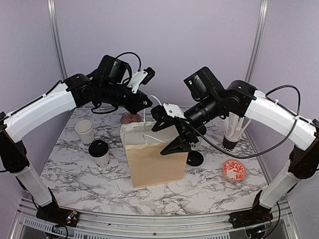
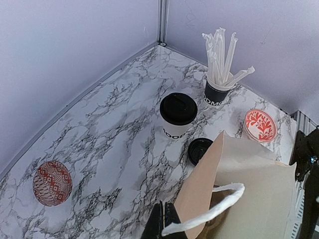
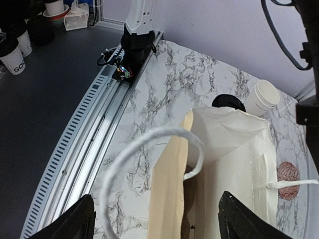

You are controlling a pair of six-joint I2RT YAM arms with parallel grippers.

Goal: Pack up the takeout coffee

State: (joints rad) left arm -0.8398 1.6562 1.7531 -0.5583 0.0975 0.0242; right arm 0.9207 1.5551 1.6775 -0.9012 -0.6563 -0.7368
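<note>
Pinching the bag's white handle, left gripper was clamped shut. Right gripper hung spread wide, empty, over the open bag. Lidded cup and unlidded cup stood left of the bag; third cup, lidded, stood on the bag's right side, loose lid beside.

A lab: marble table inside plain walled booth

Showed matt brown paper on the bag, white twisted cord on its handle, smooth marble-patterned tabletop, black plastic coffee cup lid.
</note>
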